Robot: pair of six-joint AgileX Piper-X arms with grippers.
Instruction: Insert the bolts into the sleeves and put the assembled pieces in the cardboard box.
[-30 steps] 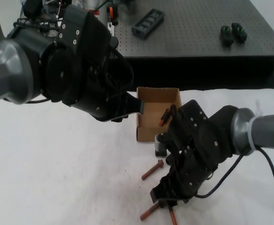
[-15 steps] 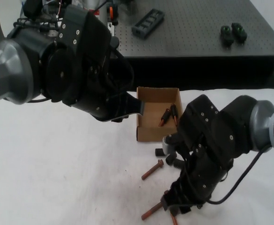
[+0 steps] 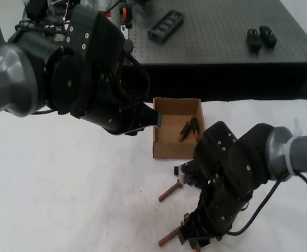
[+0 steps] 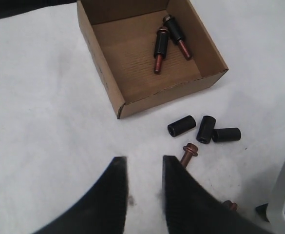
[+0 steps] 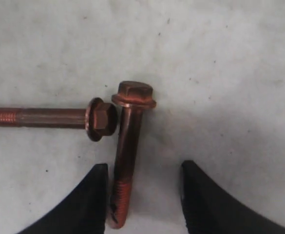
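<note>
The right pincer (image 5: 144,195) is held released around a copper hex-head bolt (image 5: 127,156) on the white desk (image 5: 230,73). Farther off, black cylindrical sleeves (image 4: 205,128) are seen at 6 o'clock of the brown cardboard box (image 4: 103,73), and the left pincer (image 4: 141,185), released and empty, at its 9 o'clock.

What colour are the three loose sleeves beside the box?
Black; the sleeves show best in the left wrist view.

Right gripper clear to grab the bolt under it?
Probably yes. The bolt lies with its shank inside the gap of the open right gripper; a second bolt abuts it only near the head, outside that gap.
</note>
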